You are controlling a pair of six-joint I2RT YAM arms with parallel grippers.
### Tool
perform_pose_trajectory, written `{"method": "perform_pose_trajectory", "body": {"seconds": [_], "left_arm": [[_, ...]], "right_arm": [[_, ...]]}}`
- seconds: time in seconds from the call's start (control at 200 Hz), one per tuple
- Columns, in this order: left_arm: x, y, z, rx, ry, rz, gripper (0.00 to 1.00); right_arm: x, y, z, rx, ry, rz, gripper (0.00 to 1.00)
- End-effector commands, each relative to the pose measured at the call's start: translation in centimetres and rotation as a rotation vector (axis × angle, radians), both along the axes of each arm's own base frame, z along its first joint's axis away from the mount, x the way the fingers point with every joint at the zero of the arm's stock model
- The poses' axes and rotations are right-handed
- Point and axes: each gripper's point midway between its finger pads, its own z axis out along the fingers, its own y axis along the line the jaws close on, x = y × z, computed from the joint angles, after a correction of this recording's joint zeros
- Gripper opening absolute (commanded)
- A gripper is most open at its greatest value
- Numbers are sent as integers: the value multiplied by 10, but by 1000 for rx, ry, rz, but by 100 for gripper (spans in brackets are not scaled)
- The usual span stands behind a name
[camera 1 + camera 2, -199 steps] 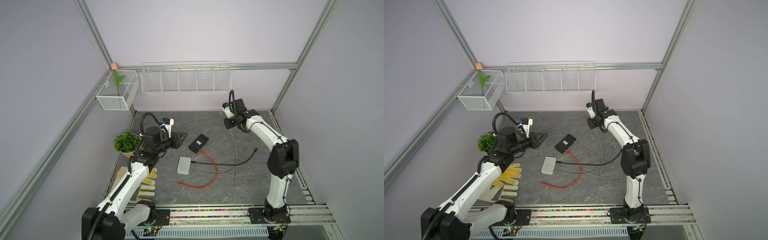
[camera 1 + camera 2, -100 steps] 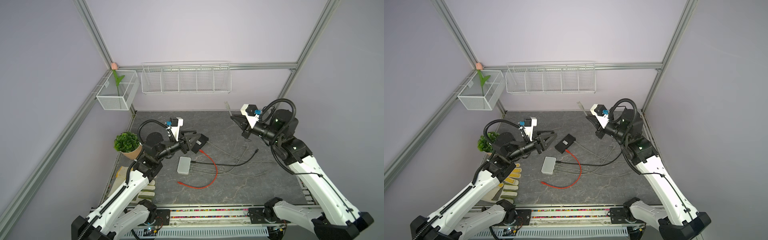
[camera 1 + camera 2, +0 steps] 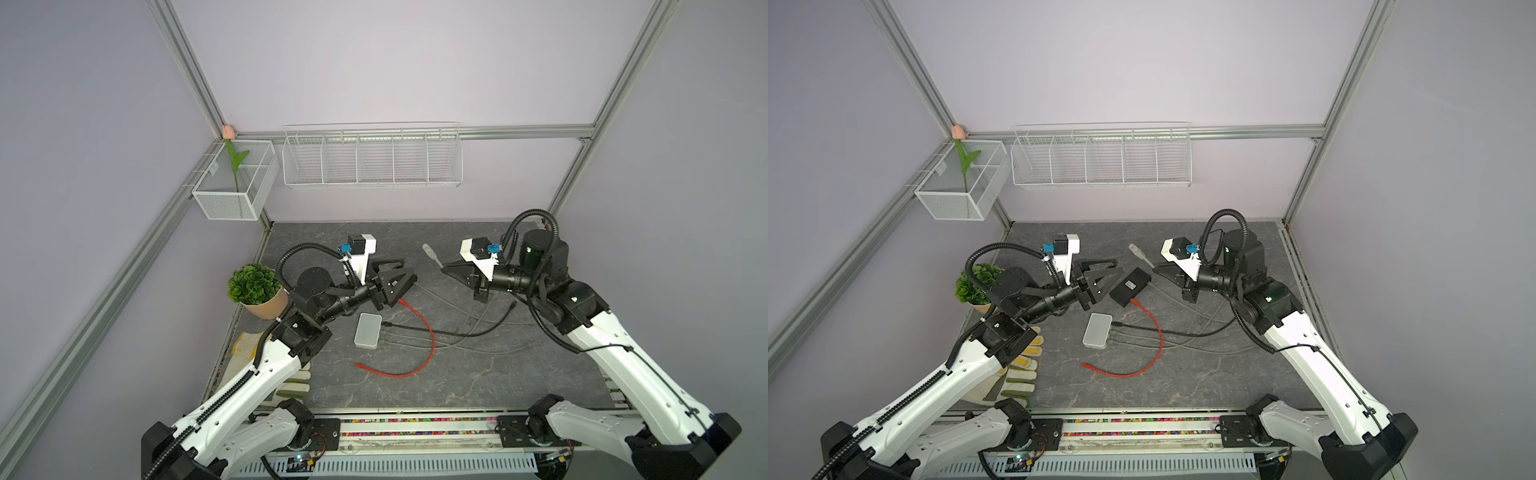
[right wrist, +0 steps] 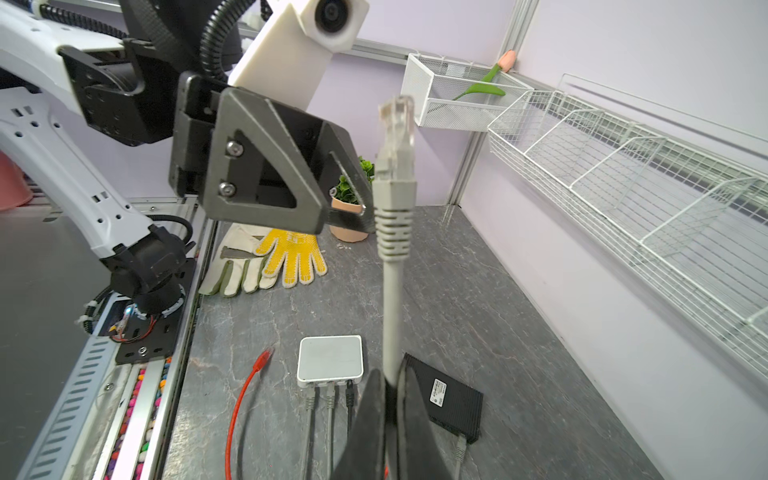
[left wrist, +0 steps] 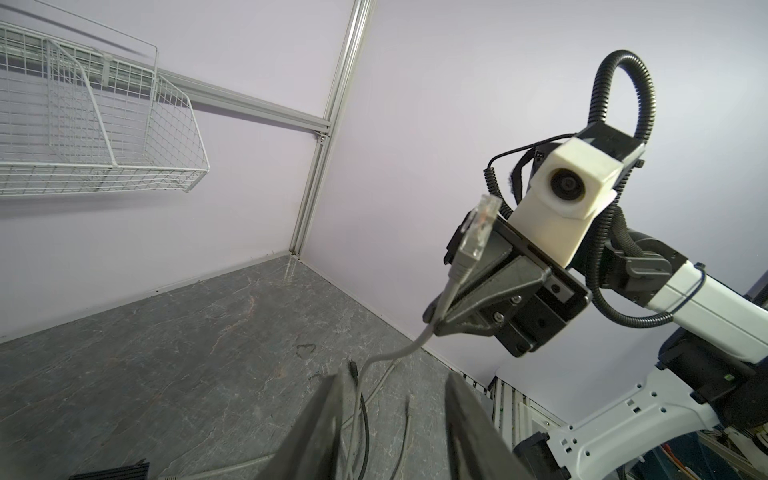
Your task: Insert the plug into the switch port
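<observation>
The plug [image 4: 397, 124], judged light and fragile, is held by its springy cable [image 4: 392, 311], clenched below it in the right claw [image 4: 392, 376]; the left claw [image 5: 395, 376] is seen released.

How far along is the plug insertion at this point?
Done: the right gripper is shut on the grey cable, with its plug lifted off the table. In hand: the plug hangs in the air, apart from the black switch; the left gripper is open beside the switch, holding nothing. Left: bring the plug to a port and push it in.
</observation>
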Motion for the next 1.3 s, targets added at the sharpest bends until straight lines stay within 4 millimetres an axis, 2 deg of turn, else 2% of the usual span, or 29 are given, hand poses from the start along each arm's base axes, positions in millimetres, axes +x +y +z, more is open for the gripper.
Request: {"method": "perform_pose_trajectory", "body": {"seconds": [0.0, 0.24, 0.46, 0.53, 0.745, 0.78, 0.795, 0.825, 0.86, 0.935, 0.98, 1.09, 1.19, 1.295], "left_arm": [[-4, -4, 29, -32, -83, -30, 41], [-18, -16, 37, -29, -121, -126, 42], [-19, -19, 37, -21, -132, -136, 40], [-16, -19, 37, -18, -135, -123, 33], [-9, -21, 36, -9, -132, -96, 0], [-7, -21, 35, -3, -126, -87, 0], [-6, -21, 35, 0, -123, -83, 0], [-4, -20, 34, 4, -118, -73, 0], [-2, -19, 33, 8, -110, -57, 0], [7, -14, 28, 24, -75, 4, 0], [15, -10, 25, 33, -47, 55, 0], [28, -3, 17, 24, 17, 141, 0], [37, 0, 8, 16, 83, 209, 0], [43, 5, 2, -3, 126, 265, 0]], "right_arm": [[-13, 8, 0, -5, 18, 89, 6], [-19, 18, -6, -19, 95, 184, 7], [-19, 24, -9, -26, 119, 212, 7], [-20, 26, -13, -35, 128, 222, 7], [-20, 29, -20, -68, 147, 215, 7], [-18, 30, -21, -79, 144, 196, 7], [-17, 29, -22, -84, 143, 185, 9], [-13, 29, -23, -95, 141, 154, 32], [-7, 27, -23, -99, 132, 107, 52], [0, 24, -20, -108, 86, 22, 61], [3, 22, -19, -113, 49, -28, 64], [8, 26, -11, -88, -98, -145, 61], [15, 34, -2, -93, -197, -254, 46], [21, 44, -5, -118, -231, -288, 46]]}}
